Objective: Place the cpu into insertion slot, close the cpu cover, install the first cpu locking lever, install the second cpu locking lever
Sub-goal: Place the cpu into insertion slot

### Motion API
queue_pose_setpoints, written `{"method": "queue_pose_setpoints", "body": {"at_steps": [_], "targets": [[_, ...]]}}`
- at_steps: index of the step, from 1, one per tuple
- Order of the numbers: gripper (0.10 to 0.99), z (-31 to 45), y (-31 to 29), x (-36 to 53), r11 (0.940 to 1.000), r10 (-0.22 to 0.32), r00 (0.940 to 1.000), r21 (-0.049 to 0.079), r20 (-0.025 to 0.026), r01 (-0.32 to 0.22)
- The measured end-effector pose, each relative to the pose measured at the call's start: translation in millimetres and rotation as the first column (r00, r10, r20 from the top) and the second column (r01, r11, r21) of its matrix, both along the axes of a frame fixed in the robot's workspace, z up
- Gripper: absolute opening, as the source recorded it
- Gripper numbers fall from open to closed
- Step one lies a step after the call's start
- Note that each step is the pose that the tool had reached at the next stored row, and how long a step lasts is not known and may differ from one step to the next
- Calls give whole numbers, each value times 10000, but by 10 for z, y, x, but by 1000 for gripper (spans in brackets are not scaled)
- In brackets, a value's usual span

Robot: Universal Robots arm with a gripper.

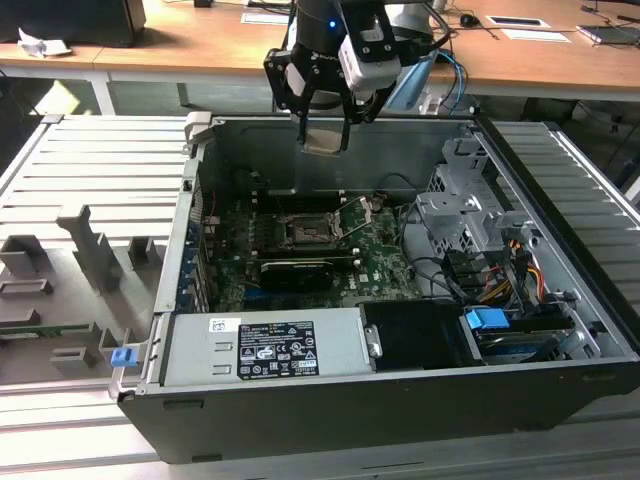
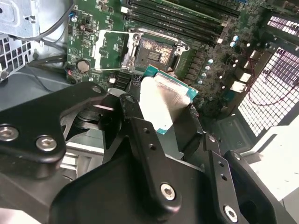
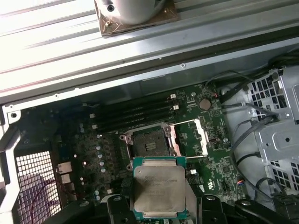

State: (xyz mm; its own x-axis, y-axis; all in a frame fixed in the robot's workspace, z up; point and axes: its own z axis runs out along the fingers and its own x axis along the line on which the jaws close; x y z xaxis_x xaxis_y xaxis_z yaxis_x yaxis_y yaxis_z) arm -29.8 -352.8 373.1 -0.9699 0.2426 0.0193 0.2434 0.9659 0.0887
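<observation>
Black finger links of the pincer [image 2: 163, 109] are seen closest in the second wrist view, closed on the cpu [image 2: 166, 98], which is gripped by two opposite edges with its dull metal top turned toward both wrist cameras. In the exterior view the chip is held high over the open computer case [image 1: 400, 420], about level with the upper rim and well apart from the motherboard [image 1: 385, 265] below. The insertion slot [image 3: 148, 140] is seen bare, nothing being seated in it, and the cpu cover [image 3: 202, 136] is swung open just beside it, so no step of the task can be judged complete. Long memory slots [image 3: 135, 114] are found just beyond the socket, and loose cables [image 3: 243, 140] are draped near the drive cage [image 3: 280, 116]. Several risks may be judged from this. If the chip is lowered slightly rotated or off-centre, the socket contacts could be bent and the rim struck. Because it is held only at its thin edges, it could be let slip or be tilted by any contact with the raised cover. The cover itself might be knocked shut over an empty socket if it is brushed by a finger link.
</observation>
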Motion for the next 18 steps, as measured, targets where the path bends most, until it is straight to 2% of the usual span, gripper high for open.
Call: {"method": "queue_pose_setpoints", "body": {"at_steps": [8, 11, 13, 18], "targets": [[529, -30, 0, 0, 9978, -659, 9978, -2, 0, 659], [529, -58, 0, 0, 9916, -1290, 9917, -14, 2, 1290], [529, -85, 0, 0, 9852, -1712, 9852, -15, 2, 1712], [529, -130, 0, -3, 9779, -2091, 9779, -16, -3, 2091]]}}
